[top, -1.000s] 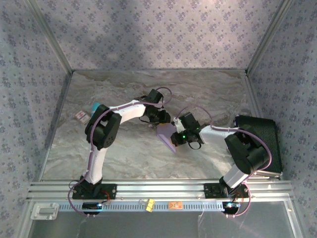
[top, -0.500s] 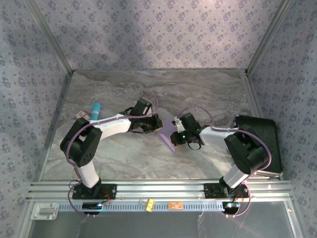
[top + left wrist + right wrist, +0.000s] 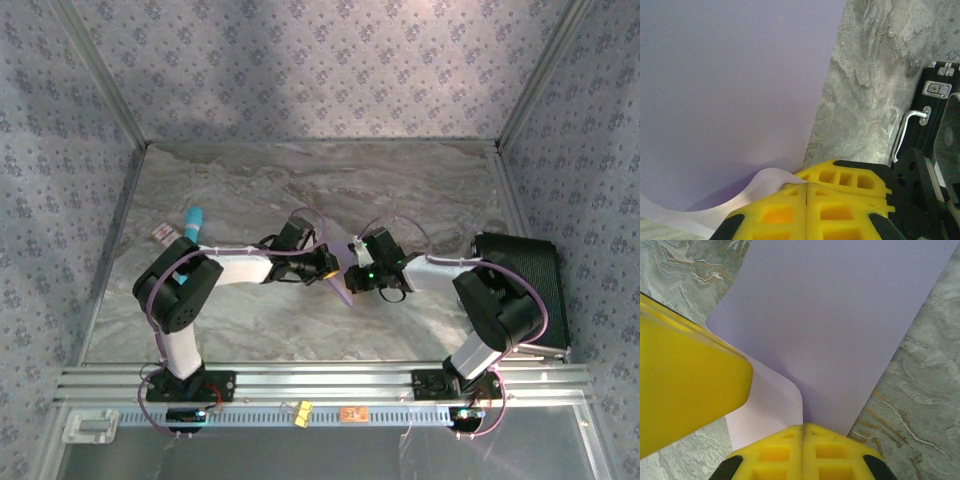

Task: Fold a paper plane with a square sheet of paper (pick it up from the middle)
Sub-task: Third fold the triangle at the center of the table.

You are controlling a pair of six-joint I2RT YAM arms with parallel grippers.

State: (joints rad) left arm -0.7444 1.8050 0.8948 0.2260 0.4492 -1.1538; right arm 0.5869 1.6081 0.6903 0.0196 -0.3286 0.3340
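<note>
The lavender square sheet of paper (image 3: pixel 343 290) hangs bent between my two grippers over the middle of the marble table. In the left wrist view the sheet (image 3: pixel 730 90) covers the upper left, and a pale curled flap runs into the seam of my left gripper (image 3: pixel 806 184), which is shut on that edge. In the right wrist view the sheet (image 3: pixel 840 325) rises ahead, and my right gripper (image 3: pixel 803 426) is shut on its curled edge. From above, the left gripper (image 3: pixel 326 266) and the right gripper (image 3: pixel 352 274) nearly touch. The paper plane is not finished yet.
A black case (image 3: pixel 525 285) with metal latches lies at the table's right edge, also seen as the black case (image 3: pixel 940 115) past the jaws. A teal object (image 3: pixel 193 220) and a small card (image 3: pixel 163 234) lie at the left. Patterned walls enclose the table.
My left arm swung down and in toward the right gripper, and its jaws closed on the paper's edge. The right arm held still with the paper.
</note>
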